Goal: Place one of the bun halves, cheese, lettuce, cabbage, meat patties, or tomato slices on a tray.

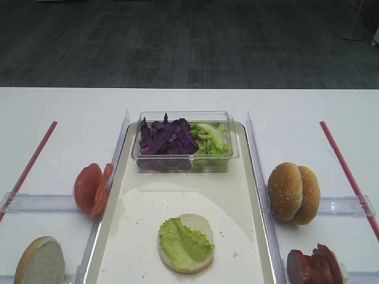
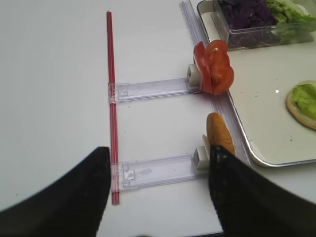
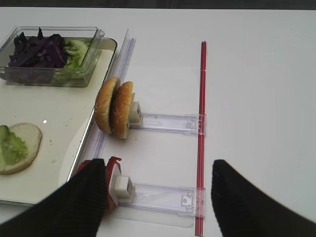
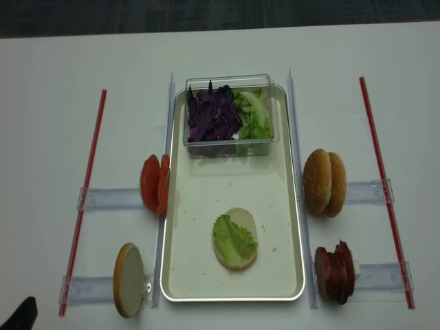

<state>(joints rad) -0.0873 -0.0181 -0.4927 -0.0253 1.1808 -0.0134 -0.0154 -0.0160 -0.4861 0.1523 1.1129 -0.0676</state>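
Note:
The cream tray [image 1: 177, 198] lies mid-table. On its near part rests a bun half [image 1: 198, 228], cut face up, with a lettuce leaf [image 1: 179, 241] on it. Purple cabbage [image 1: 167, 138] and more lettuce [image 1: 211, 139] fill a tub at the tray's far end. Tomato slices [image 1: 92, 188] and one bun half [image 1: 40, 262] stand on edge left of the tray. Two bun halves [image 1: 293, 192] and meat patties [image 1: 314, 265] stand to its right. Cheese is out of view. My right gripper [image 3: 160, 197] hangs open beside the patties [image 3: 111, 170]. My left gripper [image 2: 155, 192] hangs open beside the left bun [image 2: 219, 136].
The clear tub [image 1: 185, 161] takes up the tray's far end. Clear plastic rails [image 3: 168, 123] hold the upright food on both sides. They run out to a red rod on the right [image 1: 346, 171] and another on the left [image 1: 29, 163]. The white table ends at a dark floor.

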